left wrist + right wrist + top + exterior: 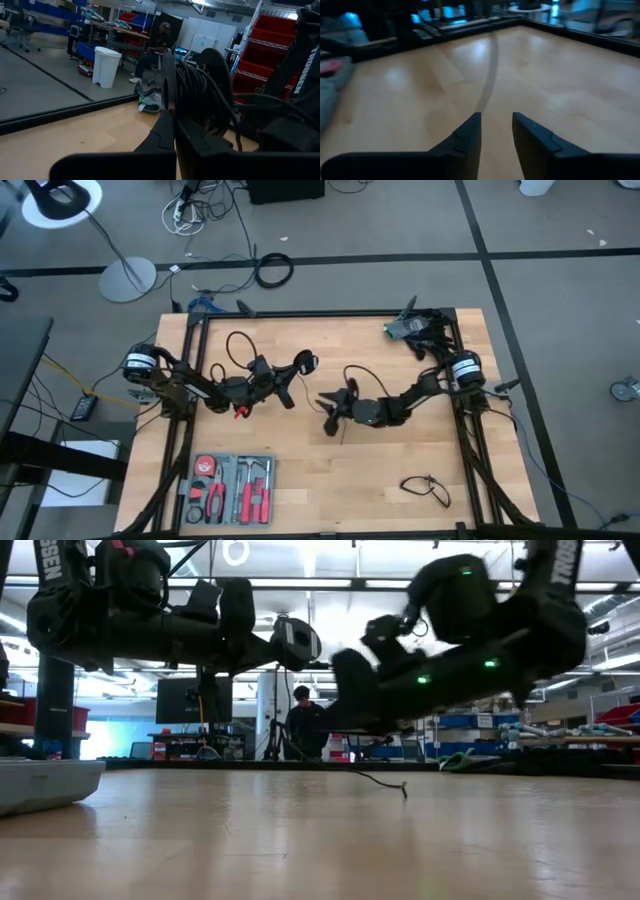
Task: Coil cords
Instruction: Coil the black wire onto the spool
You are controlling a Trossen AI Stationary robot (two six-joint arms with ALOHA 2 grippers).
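Closest to the lens on my left wrist are my left fingers, pressed together on a bundle of turns of the long cord. The loops stand up just past the tips, clamped so the coil made so far cannot spring apart. From above, that hand sits over the middle of the desk, raised off the wood, with the cord's round disc end just beside it.

My right fingers face the left ones from near by. They stand a little apart with nothing between them – bare wood shows through the gap. A loose stretch of the long cord runs across the desk ahead of them, and in the low view its free tail droops until it touches the surface. I judge the right hand is open so it can take a fresh hold on that slack and lay on another turn.

The short cord lies untouched near the desk's front right corner, well apart from both hands – its turn comes later, I think.
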